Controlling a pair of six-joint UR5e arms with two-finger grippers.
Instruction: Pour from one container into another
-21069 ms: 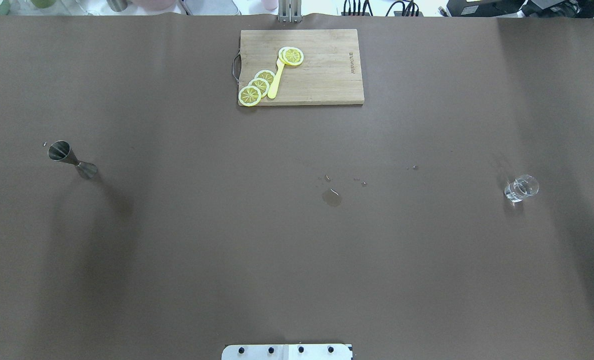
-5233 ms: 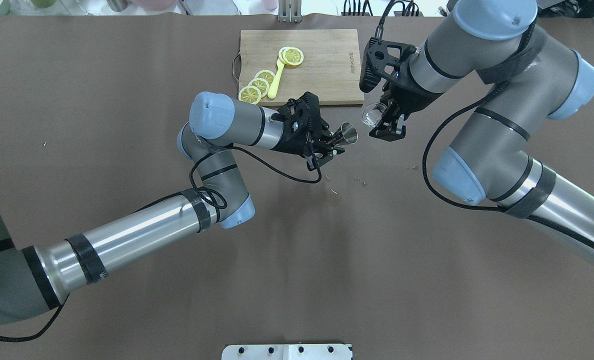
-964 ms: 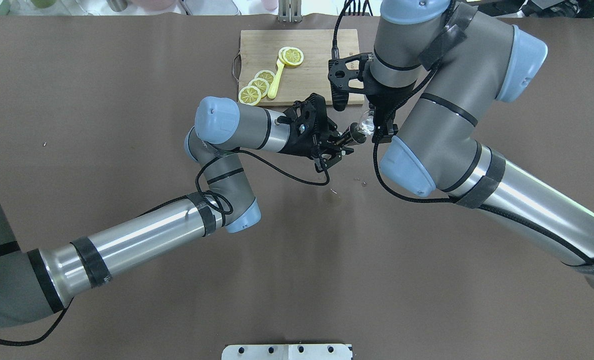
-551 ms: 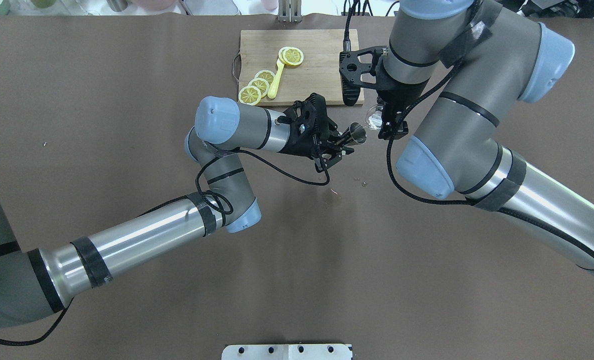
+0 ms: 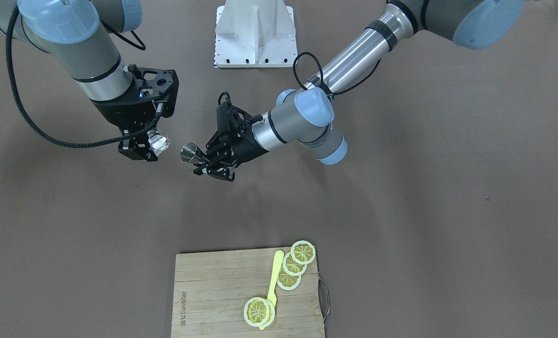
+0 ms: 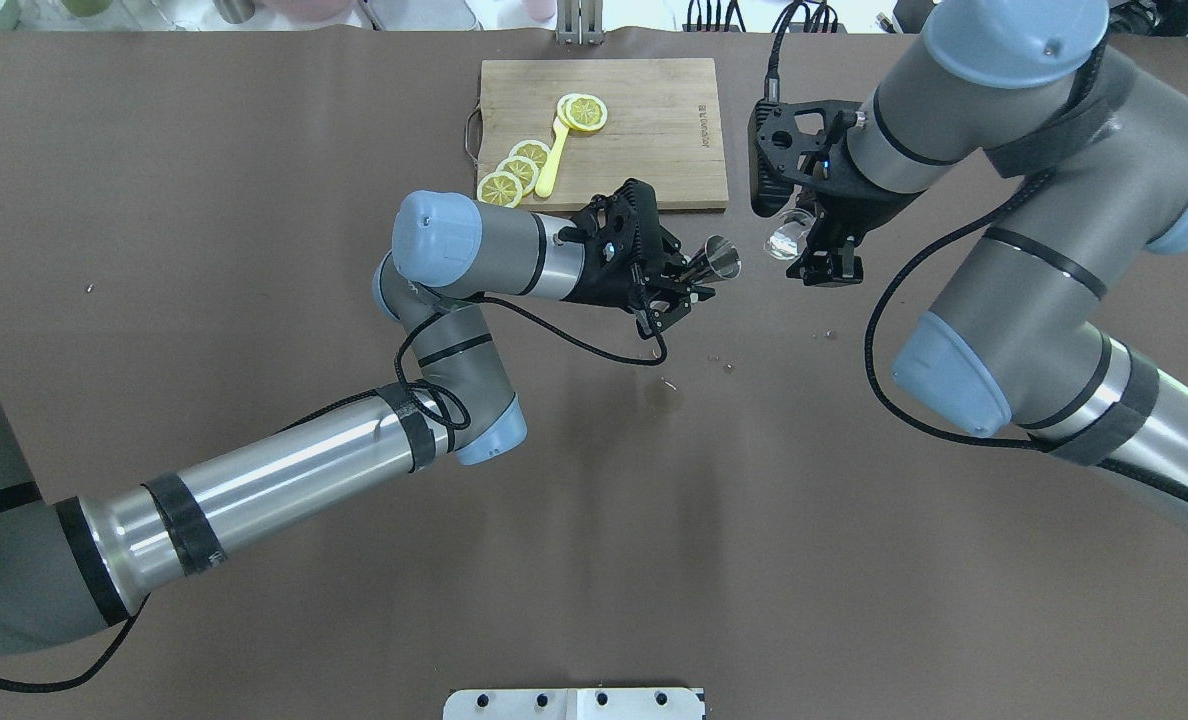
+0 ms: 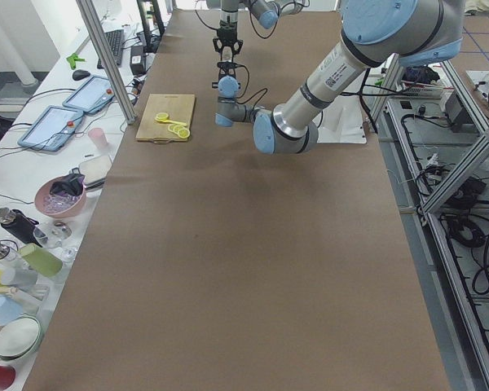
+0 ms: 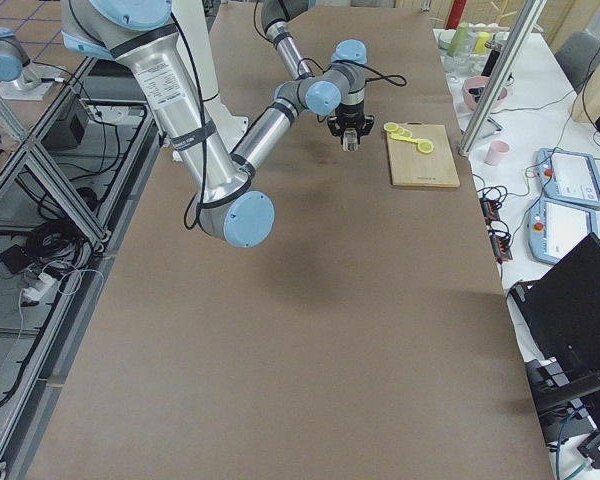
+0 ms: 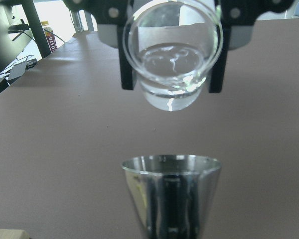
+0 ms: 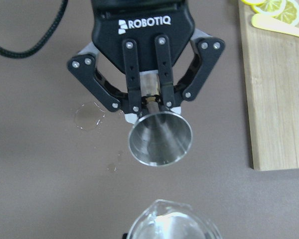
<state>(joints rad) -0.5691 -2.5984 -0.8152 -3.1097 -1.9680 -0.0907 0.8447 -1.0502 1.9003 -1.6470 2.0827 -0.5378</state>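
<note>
Rightward and away goes the right arm since a moment ago: the glass cup (image 6: 785, 237), which was almost at the jigger's mouth, now hangs clearly apart from it, with bare worktop (image 6: 254, 200) showing between them. The left arm sits much as it did.

The left gripper (image 10: 152, 102) pinches the jigger (image 6: 720, 256) at its narrow waist, fingers pressed in from both sides. The jigger lies nearly on its side above the worktop, its wide mouth turned toward the cup. It hovers just off the near right corner of the cutting board (image 6: 644, 150), which lies at the middle of the worktop's far edge.

The right gripper (image 9: 172, 82) clamps the cup between its two fingers, one on each side of the wall. The cup is tipped, with its mouth facing the jigger. It holds clear liquid.

On the board's left half lie lemon slices (image 6: 519, 170) and a yellow utensil (image 6: 552, 165). A small wet patch (image 6: 665, 392) marks the worktop nearer the robot.
</note>
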